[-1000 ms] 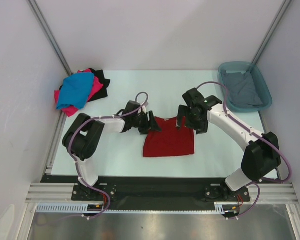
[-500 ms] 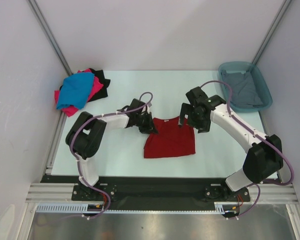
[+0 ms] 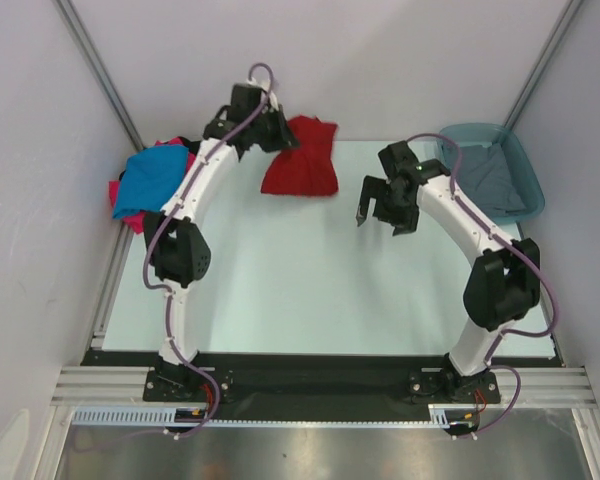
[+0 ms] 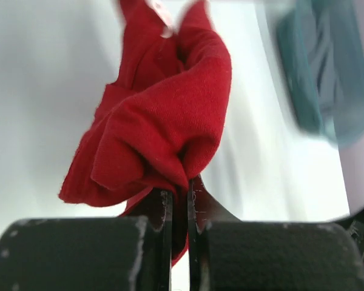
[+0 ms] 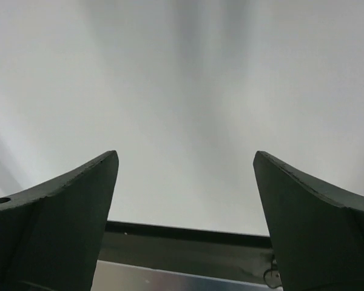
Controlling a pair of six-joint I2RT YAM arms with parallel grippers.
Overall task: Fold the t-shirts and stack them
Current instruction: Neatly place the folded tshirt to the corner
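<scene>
Holding the bunched red shirt (image 3: pixel 302 160) clamped in the left gripper (image 4: pixel 179 200), aloft near 12 o'clock, with the right gripper (image 3: pixel 380 205) spread wide and empty. Seemingly 3 shirts (image 3: pixel 155 180) heaped at 10 o'clock, leaving this one and the grey shirt (image 3: pixel 485 175) in the tub (image 3: pixel 528 178) at 2 o'clock.

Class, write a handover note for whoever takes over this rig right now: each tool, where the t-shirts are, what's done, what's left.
Left tool: shut on the red t-shirt, held bunched above the table, far side.
Right tool: open, empty, above bare table.
Blue t-shirt lies on the pink t-shirt in a loose heap far left; grey t-shirt is in the teal tub.
Done: no neat stack visible yet.
Left: set the red one down; likely fold and stack the rest.
</scene>
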